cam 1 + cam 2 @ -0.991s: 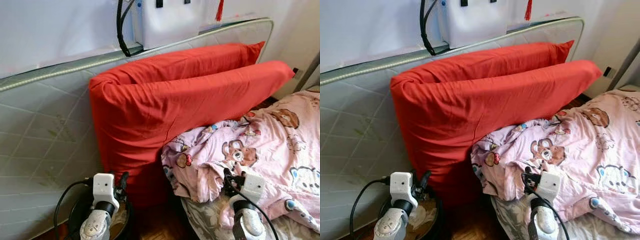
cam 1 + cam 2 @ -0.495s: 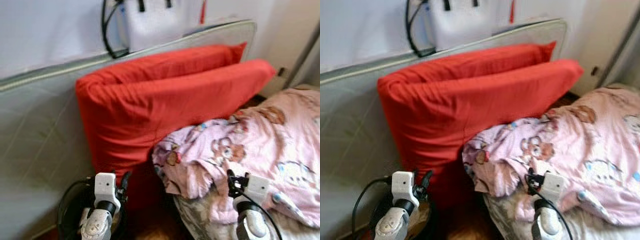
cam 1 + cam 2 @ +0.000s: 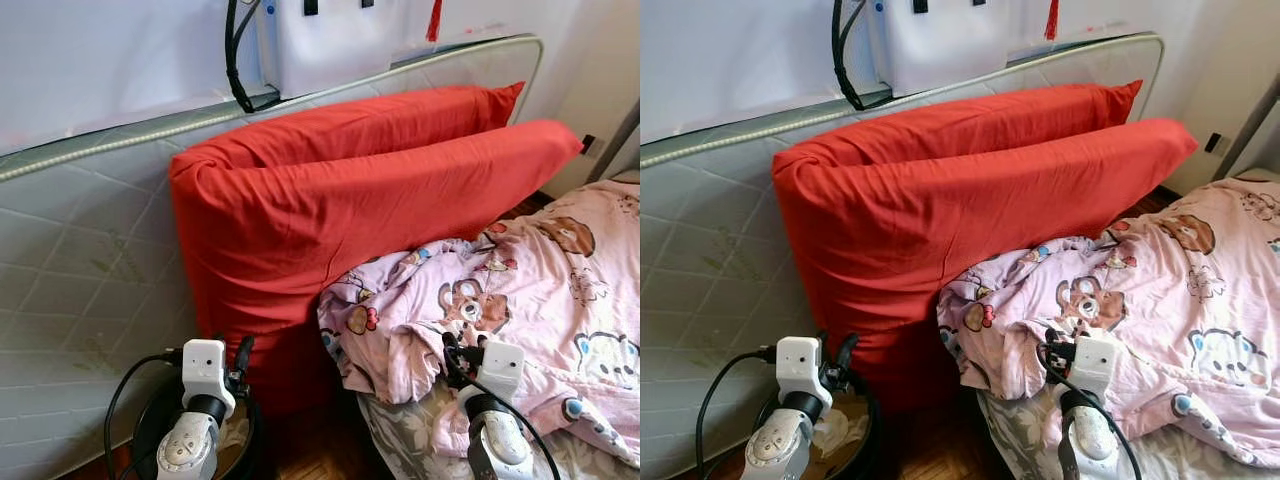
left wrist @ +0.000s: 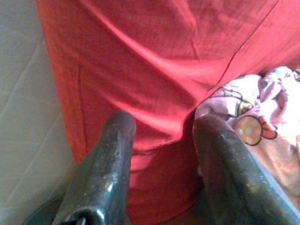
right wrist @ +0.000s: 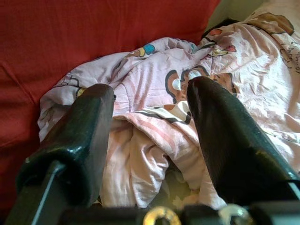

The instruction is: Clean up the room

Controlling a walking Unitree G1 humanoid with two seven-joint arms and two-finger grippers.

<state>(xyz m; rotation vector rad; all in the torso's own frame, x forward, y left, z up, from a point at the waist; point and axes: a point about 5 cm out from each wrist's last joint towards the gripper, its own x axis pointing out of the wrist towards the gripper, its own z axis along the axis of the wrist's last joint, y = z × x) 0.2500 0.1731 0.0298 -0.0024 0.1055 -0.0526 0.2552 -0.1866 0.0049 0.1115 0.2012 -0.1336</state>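
Right wrist view has the right gripper [image 5: 150, 136] spread wide and empty just above the rumpled pink blanket [image 3: 520, 290] at the bed's near corner, probably lined up to grab it. The left gripper [image 4: 161, 154], also open and empty, faces the folded red cushion [image 3: 330, 210] leaning on the upright mattress [image 3: 80, 270]. No readable writing anywhere.

Grey mattress [image 3: 70, 270] upright against wall; white bag [image 3: 335, 35] atop.

Cushion [image 3: 340, 215] leans against the mattress [image 3: 80, 260] behind it, blanket [image 3: 500, 300] lying right of it
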